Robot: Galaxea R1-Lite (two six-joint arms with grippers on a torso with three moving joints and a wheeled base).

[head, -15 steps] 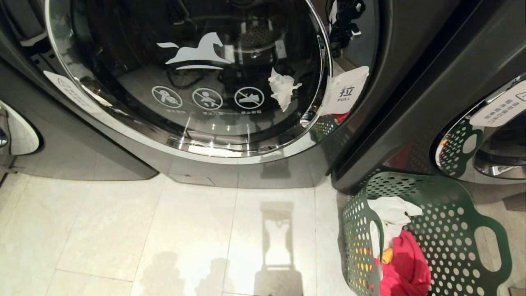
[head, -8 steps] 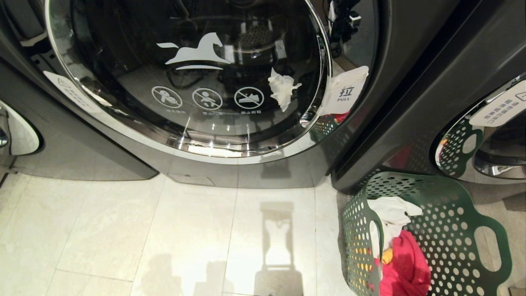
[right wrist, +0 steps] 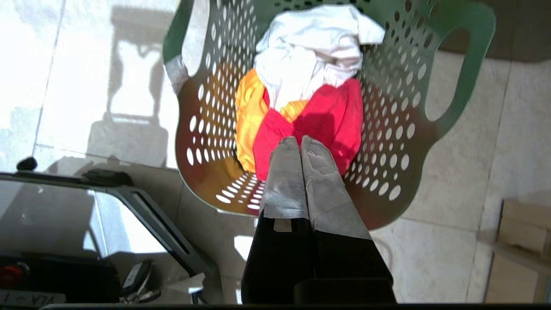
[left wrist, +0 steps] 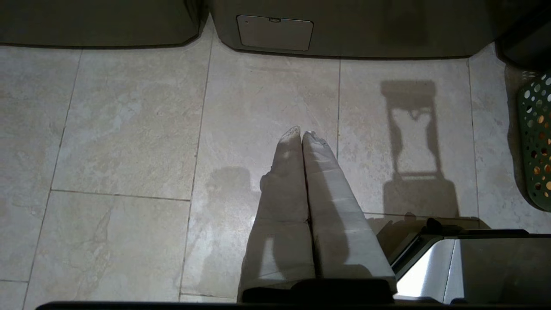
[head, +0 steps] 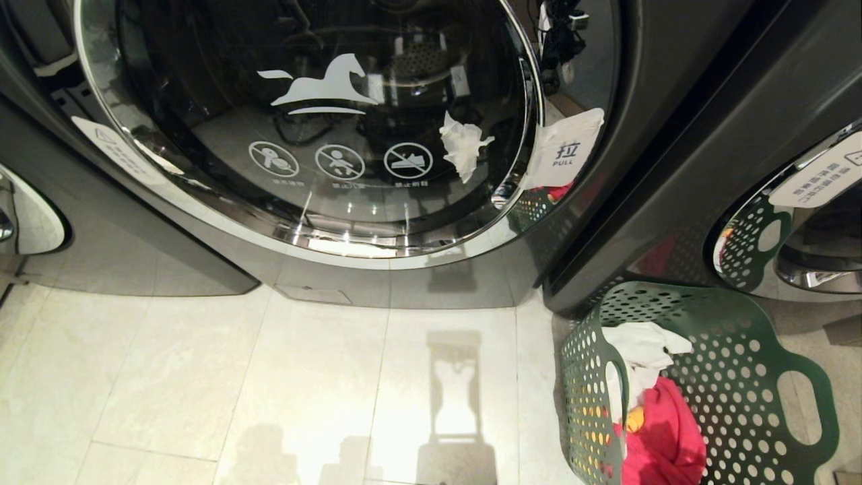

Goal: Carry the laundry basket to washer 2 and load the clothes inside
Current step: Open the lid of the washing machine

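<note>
The dark green perforated laundry basket stands on the floor at the lower right, against a washer's corner. In it lie the clothes: a white garment on top, a red one and a yellow-orange one beneath. A dark grey washer with a shut, chrome-rimmed horse-logo door fills the view ahead; no numeral shows, so I cannot tell whether it is washer 2. My right gripper hangs shut and empty over the red garment. My left gripper is shut and empty above bare floor tiles.
A white "PULL" tag and a crumpled white scrap sit at the door's right rim. Another washer door is at the right, a third at the left. My base and a cardboard box flank the basket.
The arm shadows on the floor tiles have slid toward the near edge. Basket, clothes and washer door have not moved.
</note>
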